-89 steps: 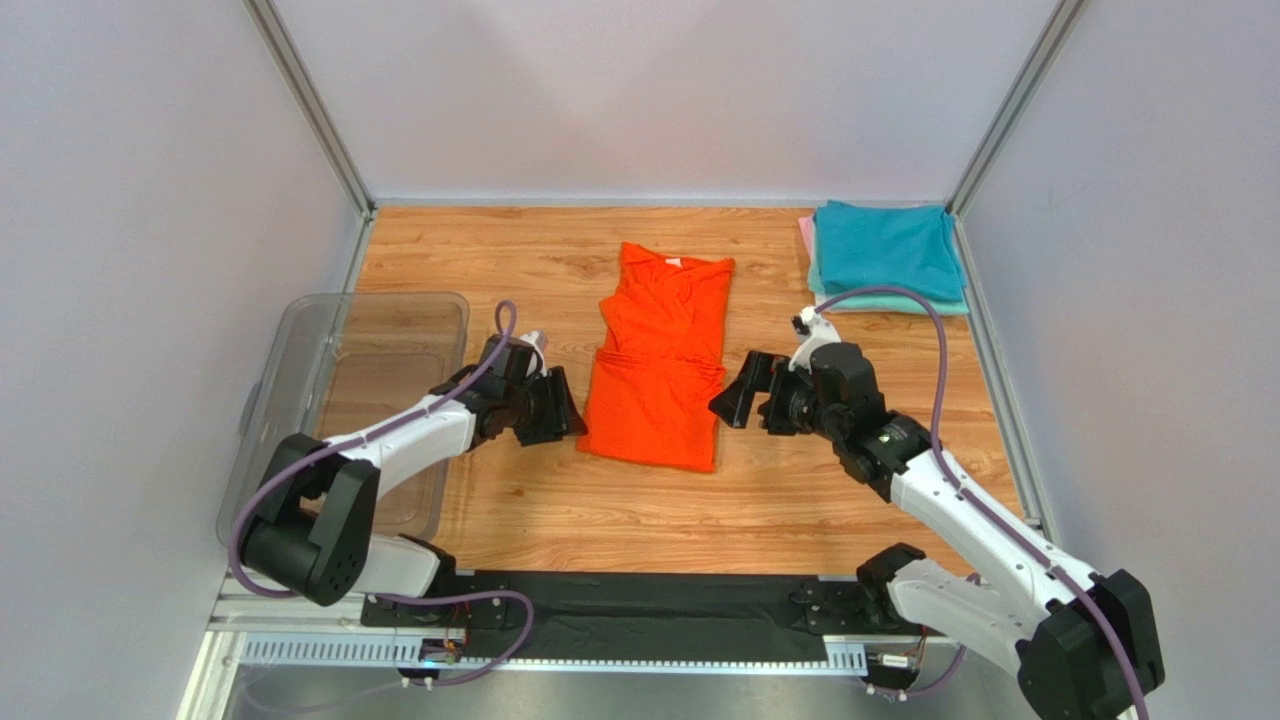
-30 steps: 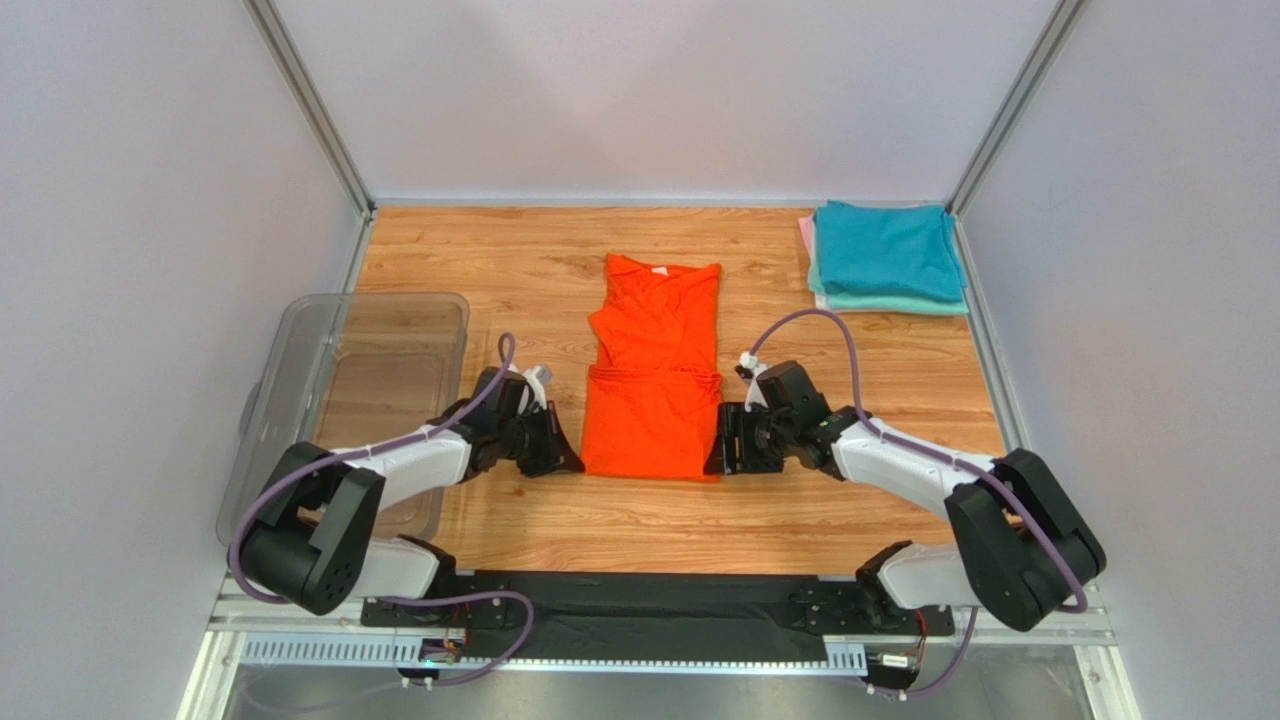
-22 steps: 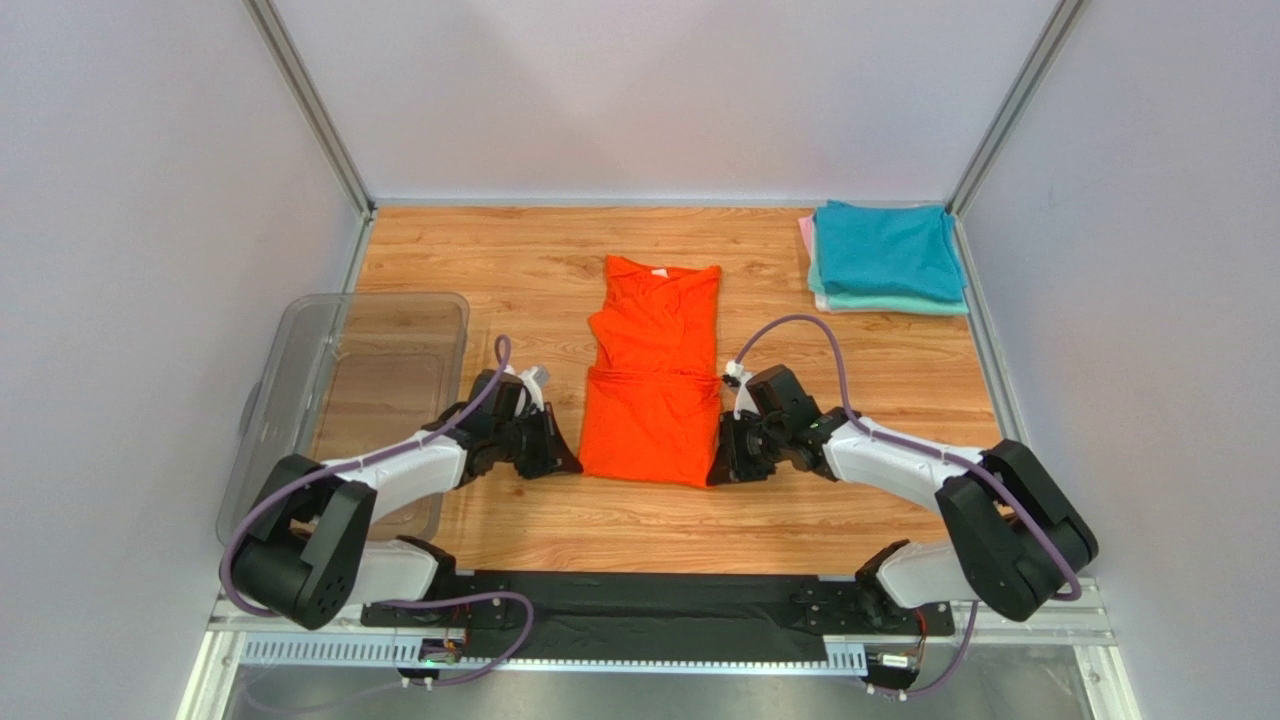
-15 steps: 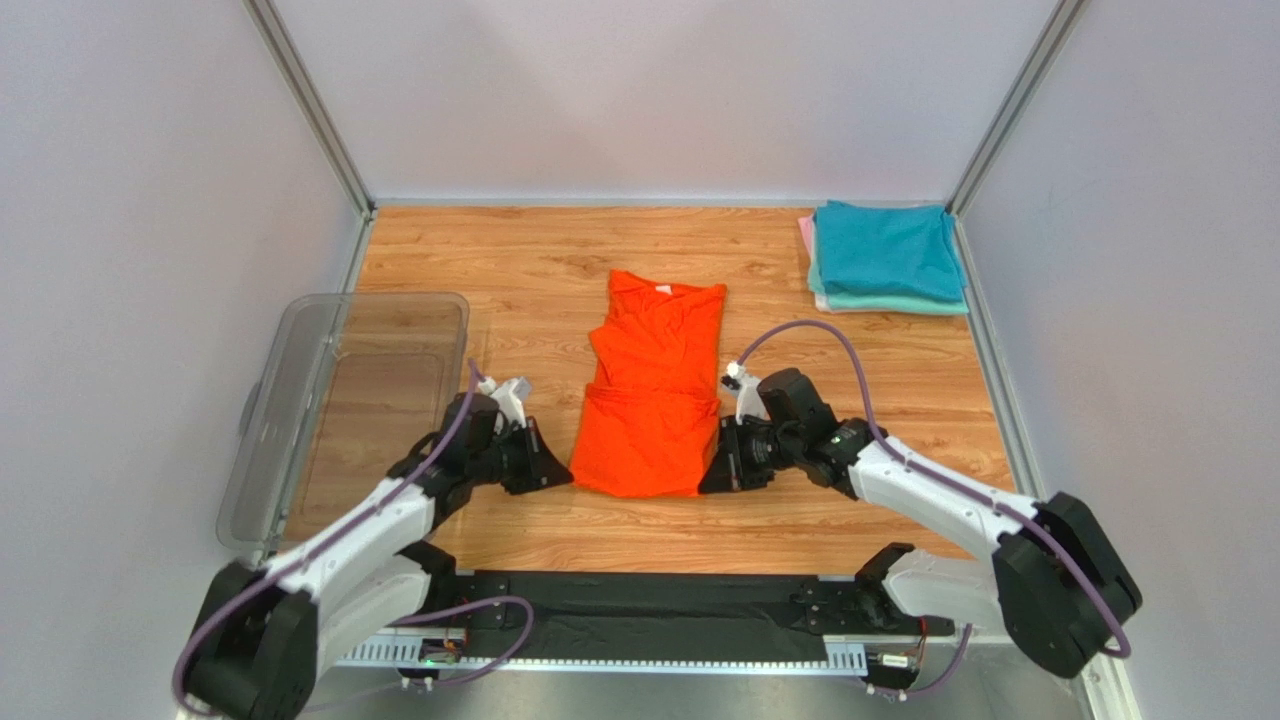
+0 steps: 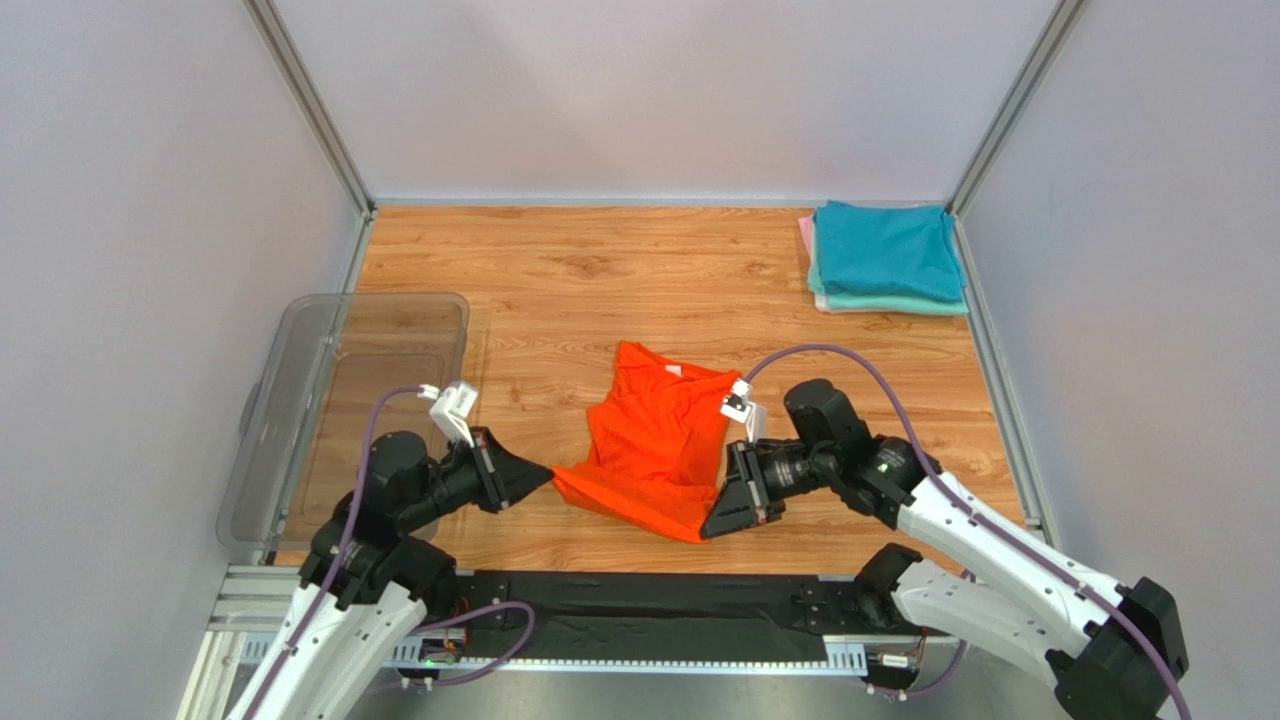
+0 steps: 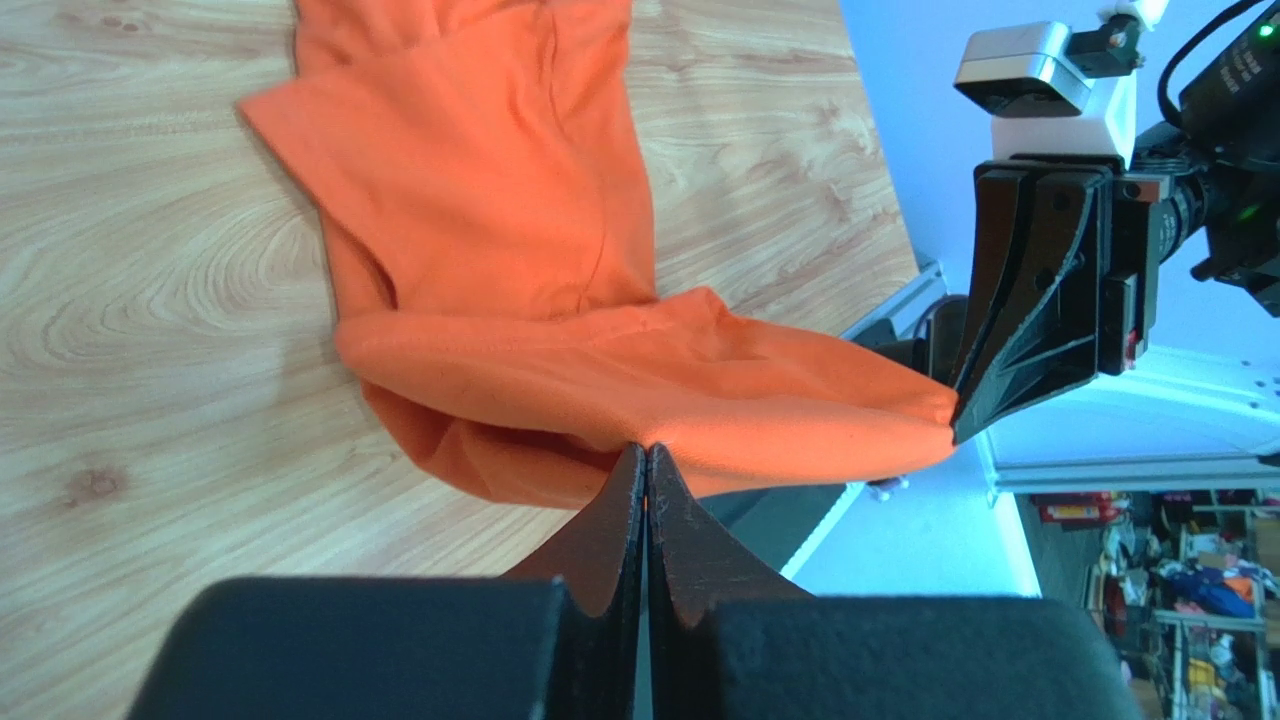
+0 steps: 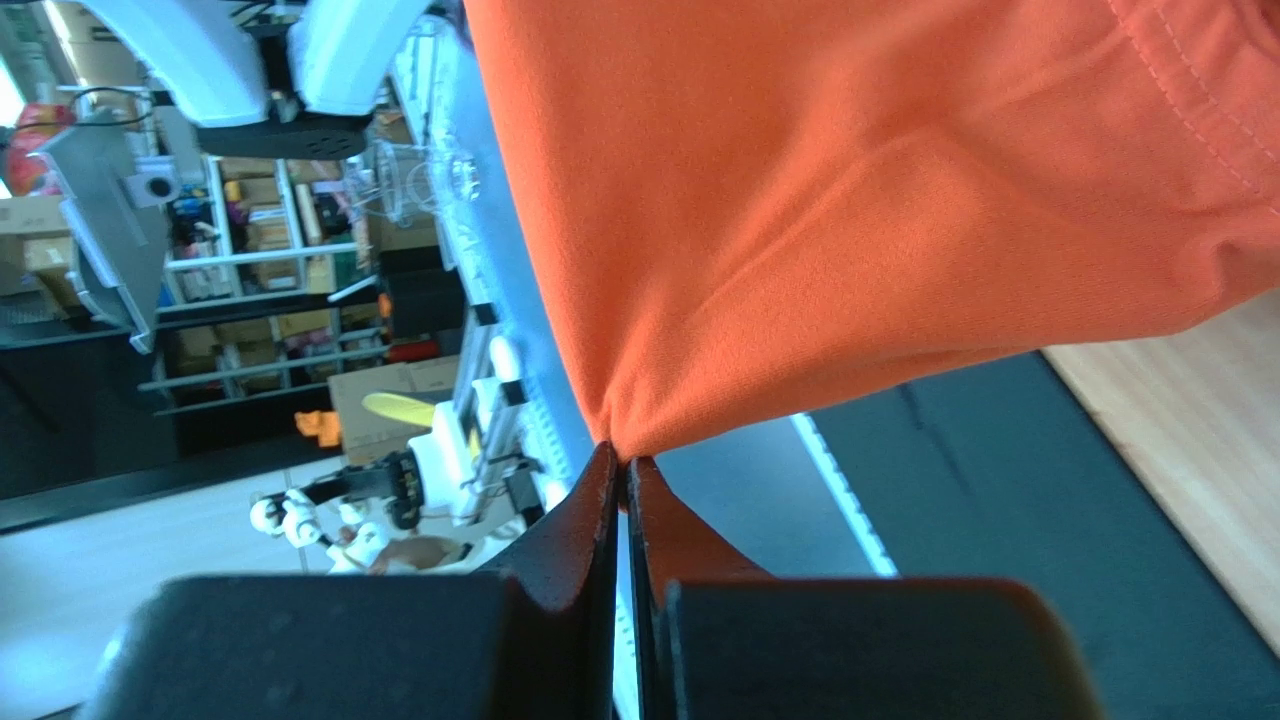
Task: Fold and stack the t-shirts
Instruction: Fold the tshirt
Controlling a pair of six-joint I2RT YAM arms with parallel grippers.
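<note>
Left gripper point(image 5: 541, 482): jaws closed, pinching the near left corner of the orange t-shirt point(image 5: 657, 435). Right gripper point(image 5: 712, 525): jaws closed, pinching the near right corner. The near hem hangs stretched between both grippers (the collar end rests on the table point(image 5: 601, 285)). Shirt position: 6 o'clock. The folded teal t-shirt point(image 5: 887, 248) tops a stack at 2 o'clock. Clear tub point(image 5: 286, 375): 9 o'clock.

My left arm point(image 5: 334, 648) and right arm point(image 5: 984, 540) are white shells with chunky black joints. My left pincer point(image 5: 547, 479) and right pincer point(image 5: 708, 530) are matte black, with wedge-shaped fingers tapering to thin edges. A purple cable point(image 5: 824, 353) loops along each arm, and a small white block point(image 5: 452, 405) sits at each wrist.
</note>
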